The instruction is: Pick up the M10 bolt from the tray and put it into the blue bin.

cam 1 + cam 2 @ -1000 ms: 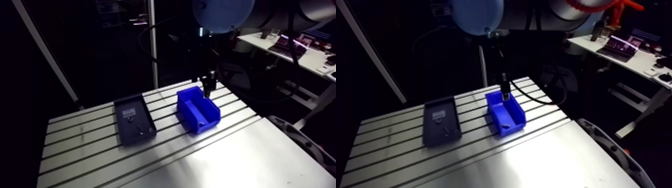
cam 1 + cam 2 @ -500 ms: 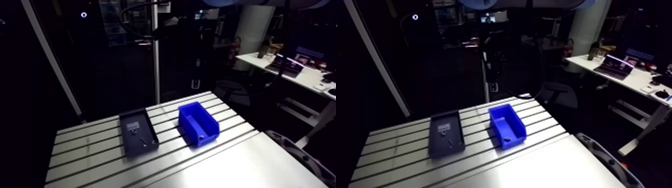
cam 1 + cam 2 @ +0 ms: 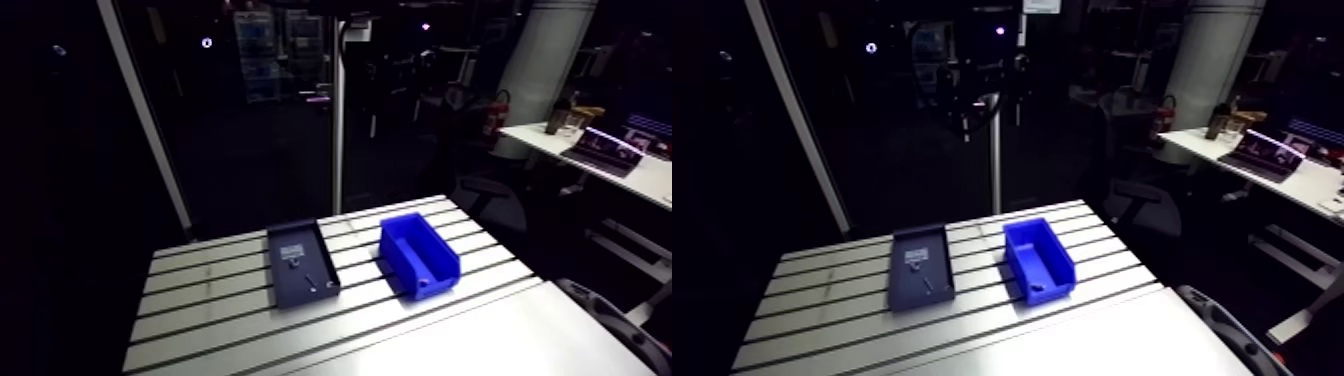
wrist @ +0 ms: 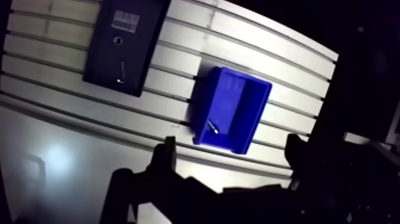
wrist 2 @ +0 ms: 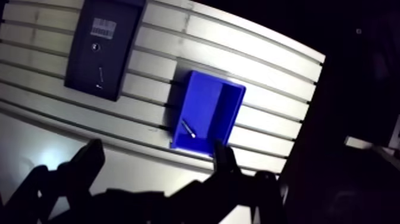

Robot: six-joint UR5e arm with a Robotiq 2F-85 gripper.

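Bolt [image 4: 211,126] in the blue bin [image 4: 244,101], just ahead of the gripper [image 4: 231,146], whose fingers stand wide apart, empty.
Probably rigid steel, dense, smooth and apt to roll; a grasp across the shank near the head would suit. The bin holds nothing else. Farther ahead, beside the bin, the dark tray [image 4: 152,47] keeps a slim screw [image 4: 122,70], a small round part [image 4: 117,41] and a white label [image 4: 126,22].

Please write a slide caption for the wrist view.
Open tool above the slotted table; a bolt lies in the blue bin, small parts in the dark tray.
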